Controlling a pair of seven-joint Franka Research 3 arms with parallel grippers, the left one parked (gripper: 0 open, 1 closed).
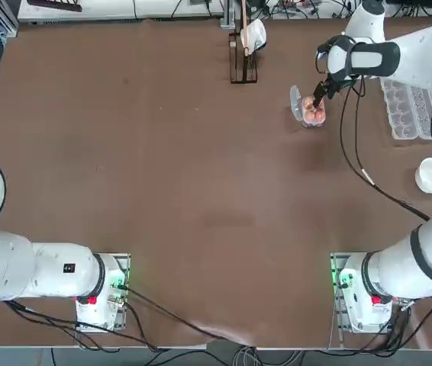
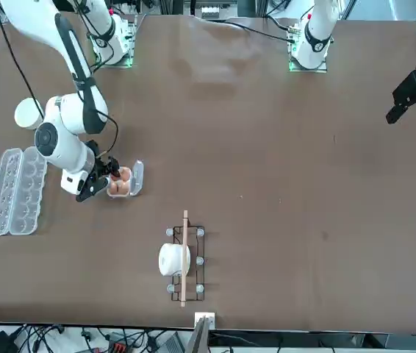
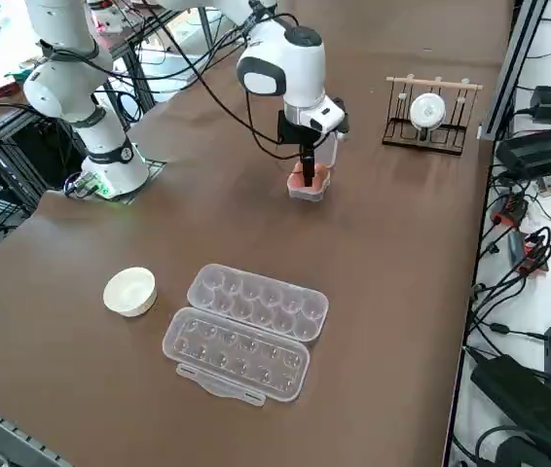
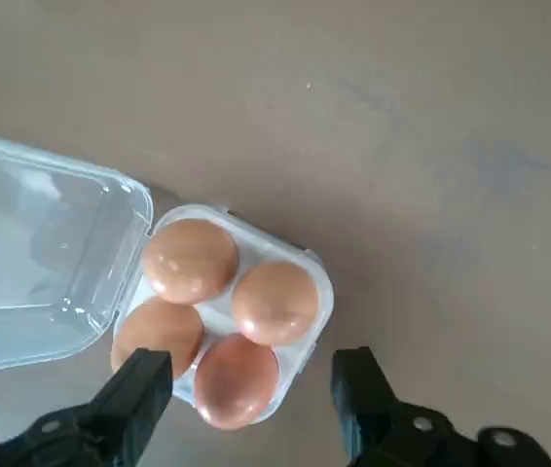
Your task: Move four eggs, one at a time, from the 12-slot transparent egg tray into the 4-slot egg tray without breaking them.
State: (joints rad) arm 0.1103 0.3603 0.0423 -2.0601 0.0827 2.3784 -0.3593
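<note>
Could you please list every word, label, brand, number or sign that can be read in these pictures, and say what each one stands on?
No text can be read anywhere.
The small square label on the left arm is too small to read.
The four eggs, the 4-slot egg tray and the 12-slot transparent egg tray show no readable marking.

the right franka fr3 arm (image 1: 395, 61) has glossy white rounded links, dark grey joint bands and loose black cables (image 1: 344, 145).
</note>
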